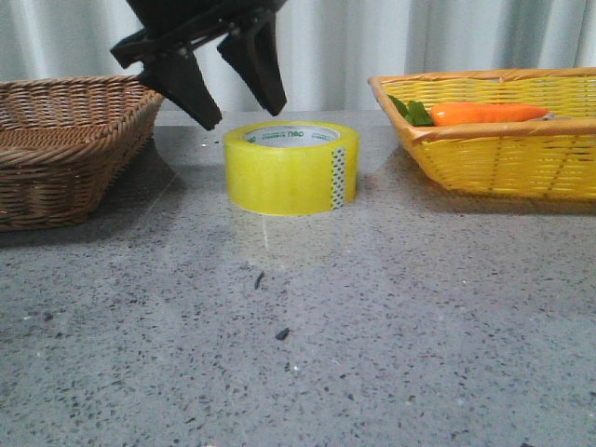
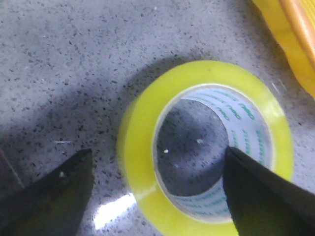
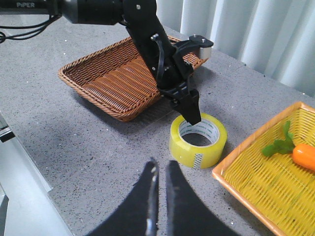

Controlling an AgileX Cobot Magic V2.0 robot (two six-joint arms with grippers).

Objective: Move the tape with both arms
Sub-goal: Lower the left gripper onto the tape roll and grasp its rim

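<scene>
Tape (image 1: pixel 291 168) on table, left end effector (image 1: pixel 237 107) spread wide above it

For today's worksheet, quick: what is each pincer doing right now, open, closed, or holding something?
Left pincer: open, empty, poised above the tape, one finger over its rim.
Right pincer: closed, empty, away from the tape.

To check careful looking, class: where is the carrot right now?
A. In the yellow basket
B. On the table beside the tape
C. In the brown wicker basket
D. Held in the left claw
A: the carrot lies inside the yellow basket, while the tape sits alone on the table and the left claw hovers open above it.
</scene>
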